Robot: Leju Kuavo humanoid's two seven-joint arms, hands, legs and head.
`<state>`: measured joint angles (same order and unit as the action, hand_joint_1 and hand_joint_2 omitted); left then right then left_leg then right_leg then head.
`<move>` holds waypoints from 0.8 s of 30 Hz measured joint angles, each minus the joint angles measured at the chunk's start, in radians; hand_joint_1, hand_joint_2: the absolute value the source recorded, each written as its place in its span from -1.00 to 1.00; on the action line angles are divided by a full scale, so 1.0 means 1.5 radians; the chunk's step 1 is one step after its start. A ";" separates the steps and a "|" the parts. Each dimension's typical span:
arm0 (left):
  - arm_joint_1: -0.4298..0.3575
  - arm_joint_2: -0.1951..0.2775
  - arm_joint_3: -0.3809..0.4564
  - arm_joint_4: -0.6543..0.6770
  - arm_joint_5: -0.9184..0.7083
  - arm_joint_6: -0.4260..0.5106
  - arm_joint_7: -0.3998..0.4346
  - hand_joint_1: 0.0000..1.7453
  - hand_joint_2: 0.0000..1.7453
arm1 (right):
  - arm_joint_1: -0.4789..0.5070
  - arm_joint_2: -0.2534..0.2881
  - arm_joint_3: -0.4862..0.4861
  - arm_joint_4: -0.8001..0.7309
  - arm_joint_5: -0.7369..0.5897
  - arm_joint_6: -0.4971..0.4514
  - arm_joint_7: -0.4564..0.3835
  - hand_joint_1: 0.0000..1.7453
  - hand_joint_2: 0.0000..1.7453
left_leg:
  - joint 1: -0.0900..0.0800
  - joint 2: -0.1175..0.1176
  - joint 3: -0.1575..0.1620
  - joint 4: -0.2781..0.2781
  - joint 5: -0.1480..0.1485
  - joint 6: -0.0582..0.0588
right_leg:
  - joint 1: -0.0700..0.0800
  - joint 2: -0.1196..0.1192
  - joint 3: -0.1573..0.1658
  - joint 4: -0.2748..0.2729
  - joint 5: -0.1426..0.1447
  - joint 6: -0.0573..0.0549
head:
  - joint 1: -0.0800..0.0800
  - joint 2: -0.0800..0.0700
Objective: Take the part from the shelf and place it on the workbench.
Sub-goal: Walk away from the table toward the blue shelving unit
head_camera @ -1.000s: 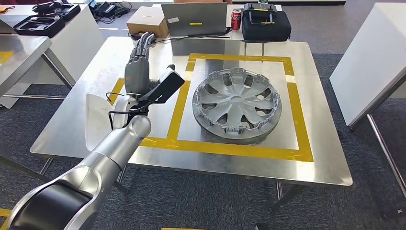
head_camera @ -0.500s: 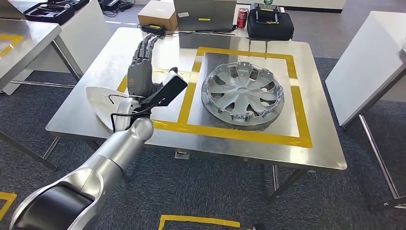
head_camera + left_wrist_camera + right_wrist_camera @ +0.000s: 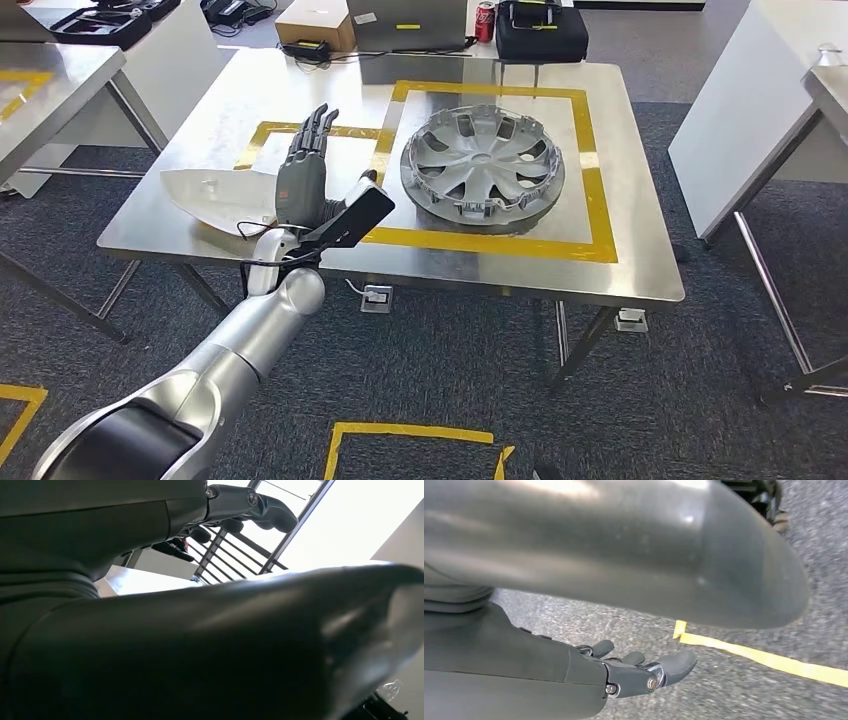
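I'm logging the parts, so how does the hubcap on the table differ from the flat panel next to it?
The hubcap is round with spoke openings; the flat panel is long, plain and pointed. The hubcap sits inside the yellow tape square; the panel lies outside it by the table edge, behind the left hand. Both are silver-grey.

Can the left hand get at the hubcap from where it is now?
Probably yes. The left hand is raised over the workbench with fingers extended, holding nothing, and the hubcap lies flat beside it inside the yellow tape square. Nothing stands between them. The pale flat part lies on its other side.
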<state>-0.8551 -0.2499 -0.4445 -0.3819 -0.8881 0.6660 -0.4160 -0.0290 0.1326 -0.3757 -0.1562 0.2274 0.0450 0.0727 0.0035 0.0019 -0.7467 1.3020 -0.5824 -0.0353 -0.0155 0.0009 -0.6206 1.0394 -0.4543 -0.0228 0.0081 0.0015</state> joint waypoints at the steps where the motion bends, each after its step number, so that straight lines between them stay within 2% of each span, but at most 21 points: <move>1: 0.005 0.001 -0.002 0.000 0.002 0.000 -0.001 -1.00 -1.00 | 0.000 0.000 0.000 0.000 0.000 0.000 0.001 -1.00 -1.00 | 0.001 0.000 0.005 0.017 0.005 -0.001 | 0.000 0.000 -0.010 0.000 0.008 0.001 | 0.000 0.000; 2: 0.009 0.001 -0.003 -0.001 0.003 0.000 -0.001 -1.00 -1.00 | 0.000 0.000 0.000 0.000 0.000 0.000 0.002 -1.00 -1.00 | 0.002 0.000 0.022 0.010 0.020 -0.001 | 0.000 0.000 -0.019 0.000 0.016 0.003 | 0.000 0.000; 3: 0.012 0.002 -0.005 -0.002 0.004 0.000 -0.002 -1.00 -1.00 | 0.000 0.000 0.000 0.000 0.000 0.000 0.003 -1.00 -1.00 | 0.003 0.000 0.050 -0.019 0.037 0.000 | 0.000 0.000 -0.028 0.001 0.023 0.005 | 0.000 0.000; 4: 0.013 0.002 -0.006 -0.004 0.004 0.000 -0.002 -1.00 -1.00 | 0.000 0.000 -0.001 0.000 0.000 0.000 0.003 -1.00 -1.00 | 0.004 -0.001 0.087 -0.067 0.041 0.002 | 0.000 0.000 -0.035 0.001 0.030 0.008 | 0.000 0.000; 5: 0.014 0.002 -0.006 -0.007 0.004 0.000 -0.002 -1.00 -1.00 | 0.000 0.000 -0.001 0.000 0.000 0.000 0.003 -1.00 -1.00 | 0.002 -0.003 0.123 -0.115 0.037 0.006 | 0.000 0.000 -0.040 0.001 0.037 0.012 | 0.000 0.000; 6: 0.014 0.001 -0.007 -0.009 0.004 0.000 -0.002 -1.00 -1.00 | 0.000 0.000 -0.001 0.000 0.000 0.000 0.003 -1.00 -1.00 | 0.001 -0.004 0.147 -0.153 0.030 0.010 | 0.000 0.000 -0.042 0.000 0.044 0.016 | 0.001 0.000; 7: 0.014 0.001 -0.007 -0.011 0.004 0.000 -0.002 -1.00 -1.00 | -0.001 0.000 -0.002 0.000 0.000 0.000 0.003 -1.00 -1.00 | -0.002 -0.006 0.159 -0.176 0.023 0.015 | 0.000 0.001 -0.043 -0.003 0.051 0.021 | 0.000 0.000; 9: 0.015 0.001 -0.007 -0.012 0.004 0.000 -0.003 -1.00 -1.00 | 0.000 0.000 -0.002 0.000 0.000 0.000 0.004 -1.00 -1.00 | -0.005 -0.005 0.153 -0.184 0.033 0.028 | -0.003 0.001 -0.044 -0.010 0.063 0.031 | -0.001 0.000; 10: 0.015 0.001 -0.007 -0.012 0.004 -0.001 -0.003 -1.00 -1.00 | 0.001 0.000 -0.002 0.000 0.000 0.000 0.004 -1.00 -1.00 | -0.005 -0.004 0.148 -0.187 0.042 0.035 | -0.005 0.002 -0.047 -0.008 0.058 0.035 | -0.002 0.000; 11: 0.015 0.001 -0.008 -0.012 0.004 -0.002 -0.003 -1.00 -1.00 | 0.002 0.000 -0.002 0.000 0.000 0.000 0.004 -1.00 -1.00 | -0.004 -0.002 0.142 -0.189 0.052 0.041 | -0.005 0.002 -0.054 0.005 0.038 0.038 | -0.001 0.000; 12: 0.016 0.001 -0.008 -0.012 0.004 -0.003 -0.003 -1.00 -1.00 | 0.003 0.000 -0.003 0.000 0.000 0.001 0.004 -1.00 -1.00 | -0.003 -0.001 0.133 -0.192 0.063 0.046 | -0.006 0.002 -0.064 0.032 0.007 0.040 | 0.000 0.000; 14: 0.018 0.001 -0.008 -0.012 0.004 -0.005 -0.003 -1.00 -1.00 | 0.003 0.000 -0.003 0.000 0.000 0.001 0.004 -1.00 -1.00 | -0.006 0.000 0.110 -0.191 0.081 0.050 | -0.005 0.002 -0.085 0.118 -0.061 0.043 | 0.003 0.000; 15: 0.019 0.001 -0.008 -0.011 0.004 -0.006 -0.003 -1.00 -1.00 | 0.003 0.000 -0.003 0.000 0.000 0.001 0.004 -1.00 -1.00 | -0.007 0.000 0.099 -0.190 0.089 0.051 | -0.004 0.002 -0.090 0.158 -0.077 0.043 | 0.003 0.000; 16: 0.021 0.001 -0.009 -0.011 0.004 -0.007 -0.002 -1.00 -1.00 | 0.003 0.000 -0.003 0.000 0.000 0.001 0.004 -1.00 -1.00 | -0.008 0.000 0.087 -0.188 0.097 0.051 | -0.003 0.002 -0.086 0.182 -0.076 0.043 | 0.003 0.000; 17: 0.023 0.001 -0.009 -0.011 0.004 -0.007 -0.002 -1.00 -1.00 | 0.003 0.000 -0.003 0.000 0.000 0.000 0.004 -1.00 -1.00 | -0.009 0.001 0.076 -0.186 0.105 0.051 | -0.002 0.002 -0.072 0.184 -0.063 0.041 | 0.003 0.000; 18: 0.024 0.002 -0.009 -0.011 0.004 -0.008 -0.002 -1.00 -1.00 | 0.003 0.000 -0.003 0.000 0.000 0.000 0.004 -1.00 -1.00 | -0.009 0.001 0.065 -0.184 0.112 0.050 | 0.000 0.002 -0.046 0.162 -0.046 0.039 | 0.003 0.000; 19: 0.025 0.002 -0.010 -0.011 0.005 -0.008 -0.002 -1.00 -1.00 | 0.003 0.000 -0.003 -0.001 -0.001 0.000 0.004 -1.00 -1.00 | -0.009 0.001 0.055 -0.181 0.118 0.048 | 0.002 0.002 -0.011 0.122 -0.037 0.036 | 0.003 0.000; 21: 0.025 0.002 -0.012 -0.012 0.005 -0.009 -0.001 -1.00 -1.00 | 0.001 0.000 -0.004 -0.002 -0.002 -0.001 0.004 -1.00 -1.00 | -0.011 0.001 0.042 -0.176 0.130 0.043 | 0.006 0.002 0.053 0.030 -0.048 0.027 | 0.003 0.000; 22: 0.024 0.002 -0.014 -0.011 0.004 -0.009 0.000 -1.00 -1.00 | 0.000 -0.001 -0.004 -0.002 -0.002 -0.001 0.004 -1.00 -1.00 | -0.010 0.001 0.040 -0.176 0.136 0.039 | 0.009 0.002 0.069 0.003 -0.058 0.023 | 0.004 0.000; 23: 0.024 0.002 -0.016 -0.011 0.003 -0.009 0.002 -1.00 -1.00 | 0.000 -0.001 -0.004 -0.003 -0.003 -0.001 0.003 -1.00 -1.00 | -0.010 0.001 0.040 -0.178 0.142 0.035 | 0.011 0.002 0.073 -0.008 -0.060 0.018 | 0.004 0.000; 24: 0.025 0.002 -0.019 -0.010 0.001 -0.010 0.004 -1.00 -1.00 | 0.000 -0.001 -0.005 -0.003 -0.003 -0.002 0.003 -1.00 -1.00 | -0.010 0.001 0.040 -0.181 0.148 0.031 | 0.011 0.003 0.070 -0.008 -0.053 0.014 | 0.005 0.000</move>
<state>-0.8179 -0.2462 -0.4731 -0.3968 -0.8863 0.6516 -0.4095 -0.0287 0.1317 -0.3829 -0.1602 0.2229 0.0422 0.0775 -0.0117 0.0039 -0.6873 1.0305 -0.3600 0.0107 0.0004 0.0050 -0.5158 1.0275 -0.5334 -0.0021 0.0153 0.0015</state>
